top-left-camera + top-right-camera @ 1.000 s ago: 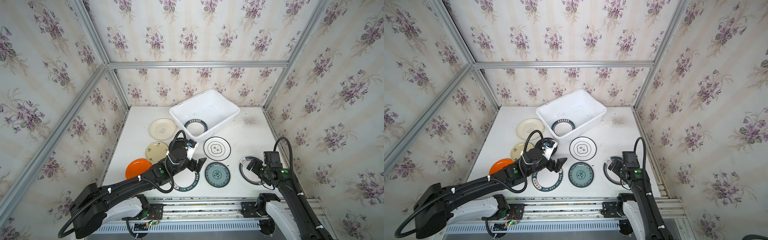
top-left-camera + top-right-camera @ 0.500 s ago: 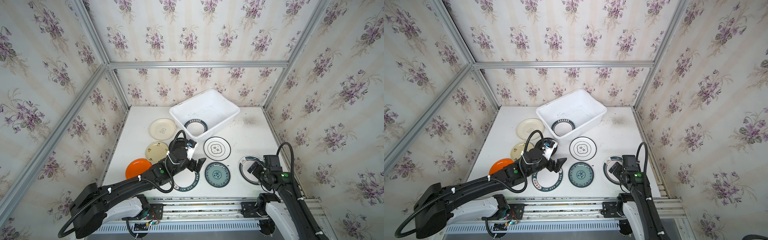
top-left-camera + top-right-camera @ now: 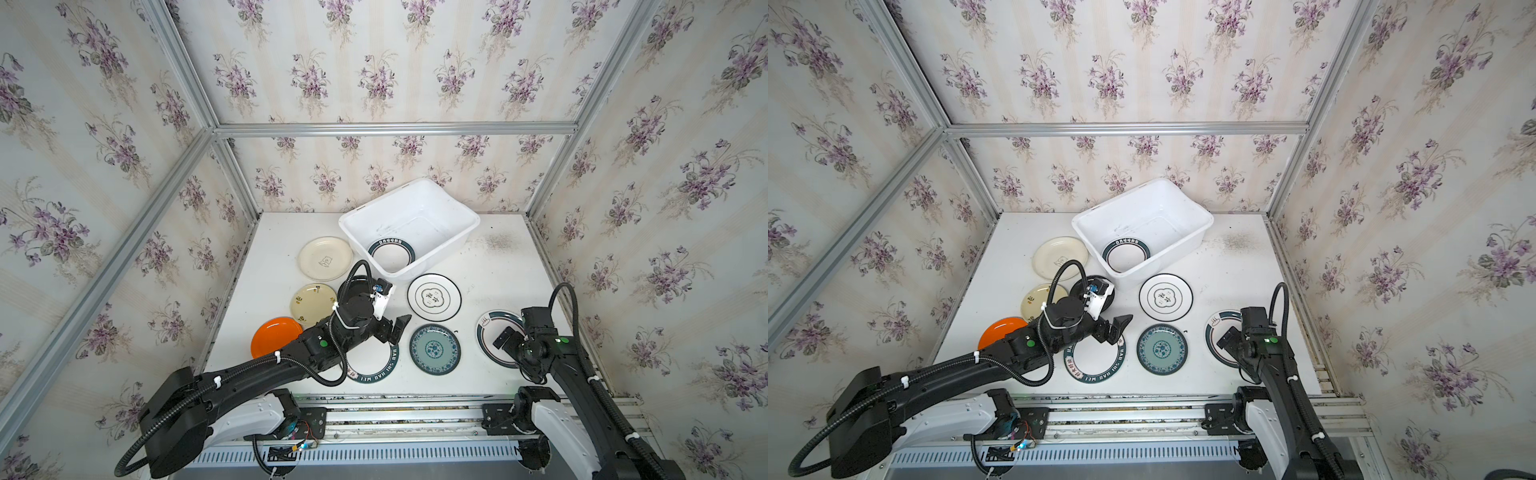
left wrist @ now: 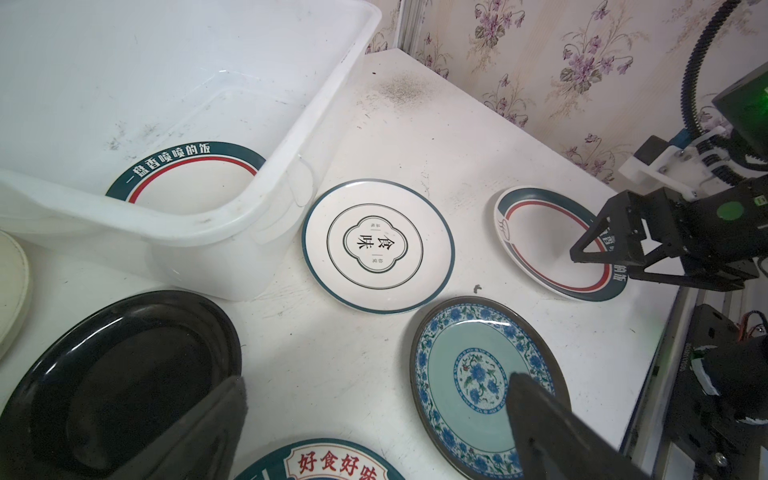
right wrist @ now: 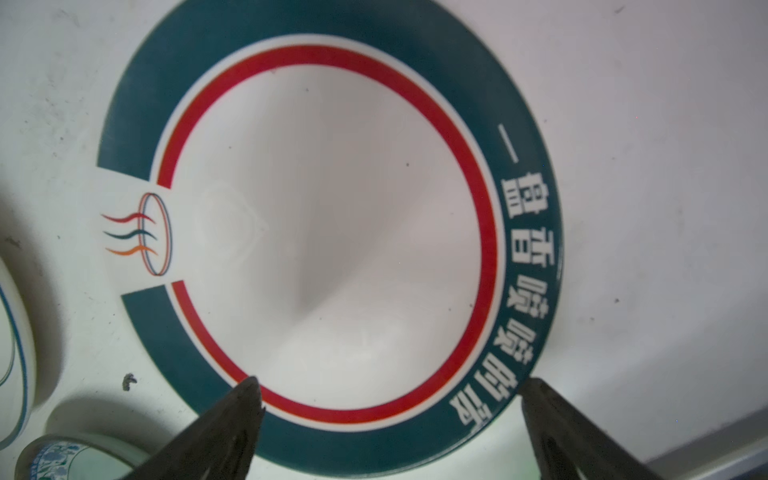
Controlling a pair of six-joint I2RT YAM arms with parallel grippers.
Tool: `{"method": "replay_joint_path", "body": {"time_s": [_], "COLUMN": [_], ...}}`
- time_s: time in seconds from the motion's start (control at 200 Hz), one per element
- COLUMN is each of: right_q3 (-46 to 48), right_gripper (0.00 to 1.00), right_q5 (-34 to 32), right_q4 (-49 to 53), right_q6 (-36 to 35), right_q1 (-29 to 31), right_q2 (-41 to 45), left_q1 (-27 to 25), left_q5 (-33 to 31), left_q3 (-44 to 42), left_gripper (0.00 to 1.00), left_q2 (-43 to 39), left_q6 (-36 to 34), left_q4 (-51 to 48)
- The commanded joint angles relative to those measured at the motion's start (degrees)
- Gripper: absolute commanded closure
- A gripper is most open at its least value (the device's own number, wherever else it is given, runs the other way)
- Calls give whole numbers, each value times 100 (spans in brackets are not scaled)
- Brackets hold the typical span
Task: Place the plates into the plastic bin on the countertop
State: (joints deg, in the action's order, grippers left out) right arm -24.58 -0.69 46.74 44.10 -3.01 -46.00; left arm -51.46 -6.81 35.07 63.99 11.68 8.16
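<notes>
**Worktop** (image 3: 507,266) with the bin (image 3: 446,248) standing askew at its far middle. One plate (image 3: 390,257) lies flat inside the bin, and eight more are spread flat in front of it.

**Right arm:** folded low at the near right corner, nearest the red-ringed plate (image 5: 332,232). Its end effector (image 5: 395,384) points down at this plate, jaws spread wide and empty. One fingertip is over the red ring and the other just outside the rim; contact cannot be told. The bin lies farther back and to the left.

**Left end effector** (image 4: 376,380): likewise released and empty, hovering between the black plate (image 4: 124,365) and the blue-patterned plate (image 4: 469,374).
</notes>
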Motion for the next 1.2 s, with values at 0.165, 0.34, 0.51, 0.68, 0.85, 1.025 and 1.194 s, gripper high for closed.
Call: {"method": "replay_joint_path", "body": {"time_s": [0.165,0.34,0.51,0.68,0.85,1.025,1.194], "right_q3": [141,189,287,324,379,458,614], "right_gripper": [3,8,16,25,34,48,58], "right_q5": [138,152,358,339,240,194,235], "right_q4": [-555,-769,-1139,-1259,-1297,-1372,-1615], "right_q6": [128,164,266,326,468,648,864], "right_q1": [0,2,2,2,-1,1,1], "right_q2": [46,-157,-372,-437,-386,-298,-204], "left_q1": [-4,-4,-4,-4,-4,-8,-4], "left_q5": [-128,-128,-153,-172,-172,-163,-158], "left_q3": [26,41,53,53,61,70,70], "left_gripper": [1,1,1,1,1,1,1], "left_q2": [-8,43,70,79,96,99,97], "left_q6": [-83,-88,-100,-105,-105,-113,-108], "left_q4": [30,30,19,18,12,10,-7]}}
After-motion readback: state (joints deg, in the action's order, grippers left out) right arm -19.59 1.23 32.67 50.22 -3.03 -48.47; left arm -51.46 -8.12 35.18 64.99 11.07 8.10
